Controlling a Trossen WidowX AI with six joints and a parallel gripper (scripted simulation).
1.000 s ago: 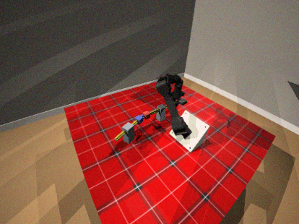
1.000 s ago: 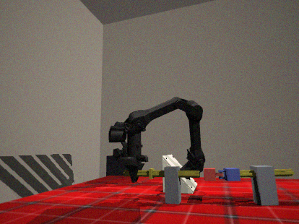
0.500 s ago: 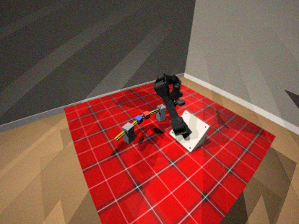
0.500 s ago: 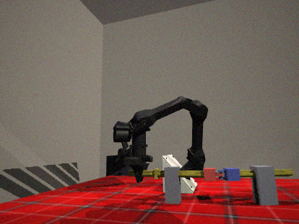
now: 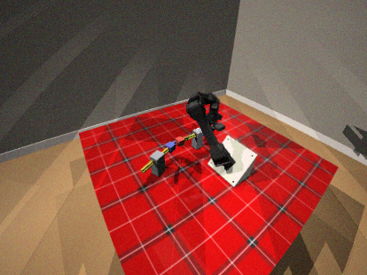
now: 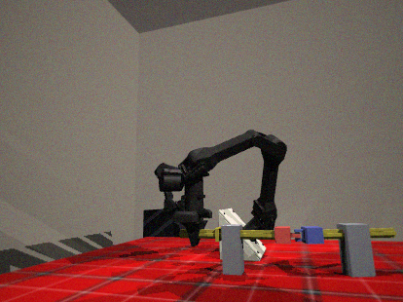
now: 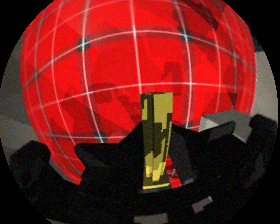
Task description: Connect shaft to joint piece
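The joint has a blue part (image 5: 171,146) (image 6: 312,235) on the fixed shaft (image 5: 147,167) (image 6: 383,233) and a red square piece (image 5: 179,141) (image 6: 282,235) hinged to it. The red piece faces the second shaft (image 5: 191,137) (image 6: 258,234) (image 7: 162,107). That yellow shaft passes through its grey block (image 5: 198,139) (image 6: 233,251) and reaches the red piece in the exterior view; how deep its tip sits is hidden. Its yellow collar (image 6: 218,234) is at or very near the block's outer side. My gripper (image 6: 194,237) (image 7: 150,123) is shut on the second shaft, beyond the collar.
The fixed shaft's grey block (image 5: 158,164) (image 6: 357,253) stands at the other end of the row. A slanted white board (image 5: 244,151) (image 6: 226,216) is beside the arm's base. Everything stands on a red plaid mat (image 5: 195,211) (image 6: 165,276) (image 7: 115,60).
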